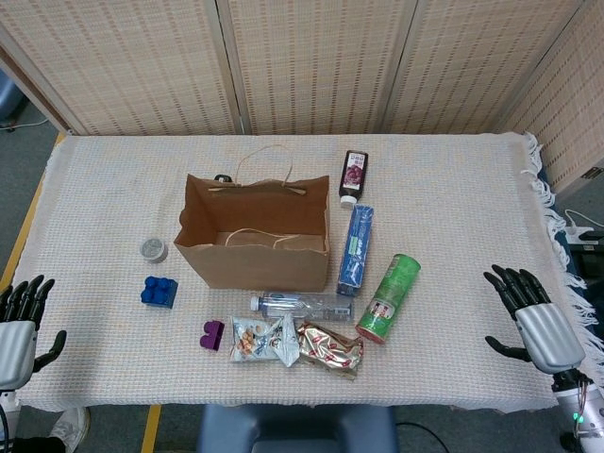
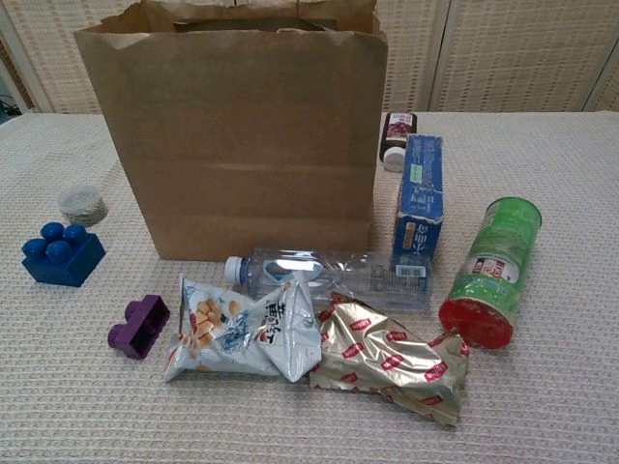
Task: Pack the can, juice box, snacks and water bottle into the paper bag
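A brown paper bag (image 1: 253,236) (image 2: 242,126) stands open and upright mid-table. In front of it lies a clear water bottle (image 1: 302,305) (image 2: 329,275). A green can (image 1: 389,296) (image 2: 491,271) lies on its side at the right. A blue juice box (image 1: 356,248) (image 2: 420,198) lies beside the bag's right wall. Two snack packets, one white and blue (image 1: 262,340) (image 2: 242,331) and one gold and red (image 1: 330,347) (image 2: 392,358), lie at the front. My left hand (image 1: 17,326) is open at the table's left edge. My right hand (image 1: 533,316) is open near the right edge. Neither shows in the chest view.
A dark small bottle (image 1: 353,176) (image 2: 396,138) lies behind the juice box. A blue block (image 1: 159,291) (image 2: 62,252), a purple block (image 1: 212,334) (image 2: 140,325) and a small round tin (image 1: 153,249) (image 2: 81,204) sit left of the bag. Woven screens stand behind the table.
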{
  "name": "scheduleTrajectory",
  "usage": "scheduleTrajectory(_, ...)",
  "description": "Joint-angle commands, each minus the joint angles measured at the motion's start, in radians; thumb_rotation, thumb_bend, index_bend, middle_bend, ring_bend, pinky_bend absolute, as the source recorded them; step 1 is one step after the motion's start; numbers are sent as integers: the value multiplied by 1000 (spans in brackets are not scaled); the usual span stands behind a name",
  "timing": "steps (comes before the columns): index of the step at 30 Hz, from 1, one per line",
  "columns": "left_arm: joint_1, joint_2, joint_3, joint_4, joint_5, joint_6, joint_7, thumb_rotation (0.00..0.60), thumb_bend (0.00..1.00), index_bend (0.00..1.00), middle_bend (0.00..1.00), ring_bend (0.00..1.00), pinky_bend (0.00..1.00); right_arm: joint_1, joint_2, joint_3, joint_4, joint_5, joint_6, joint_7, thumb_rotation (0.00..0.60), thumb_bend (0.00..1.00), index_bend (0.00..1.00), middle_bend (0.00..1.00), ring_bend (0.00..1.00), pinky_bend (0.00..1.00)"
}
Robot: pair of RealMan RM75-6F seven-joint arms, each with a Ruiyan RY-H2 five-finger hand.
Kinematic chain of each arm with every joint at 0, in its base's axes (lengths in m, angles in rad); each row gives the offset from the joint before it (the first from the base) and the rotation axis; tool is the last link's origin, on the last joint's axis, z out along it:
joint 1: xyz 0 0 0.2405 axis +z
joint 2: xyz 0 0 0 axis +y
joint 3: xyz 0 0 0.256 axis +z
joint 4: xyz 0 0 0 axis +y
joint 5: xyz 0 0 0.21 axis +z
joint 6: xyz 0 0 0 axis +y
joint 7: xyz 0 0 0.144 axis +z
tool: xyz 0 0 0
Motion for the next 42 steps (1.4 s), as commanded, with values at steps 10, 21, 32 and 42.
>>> scheduleTrajectory(10,-7,-2,-4,-4,-6,-7,16,600,360,34,0,0,0,204,12,48,54,-97,-173,-207,600,65,0,0,0,0)
scheduleTrajectory(21,-11,2,-4,-5,-9,-14,10,600,361,34,0,0,0,306,-26,47,-18,-51,-364,-418,600,66,0,0,0,0)
scheduleTrajectory(32,-14,4,-4,-6,-11,-19,5,600,360,34,0,0,0,375,-110,64,-67,99,-516,-572,600,65,0,0,0,0)
scheduleTrajectory(42,-19,7,-5,-9,-17,-27,7,600,359,34,0,0,0,422,-146,59,-69,186,-584,-619,600,65,0,19,0,0)
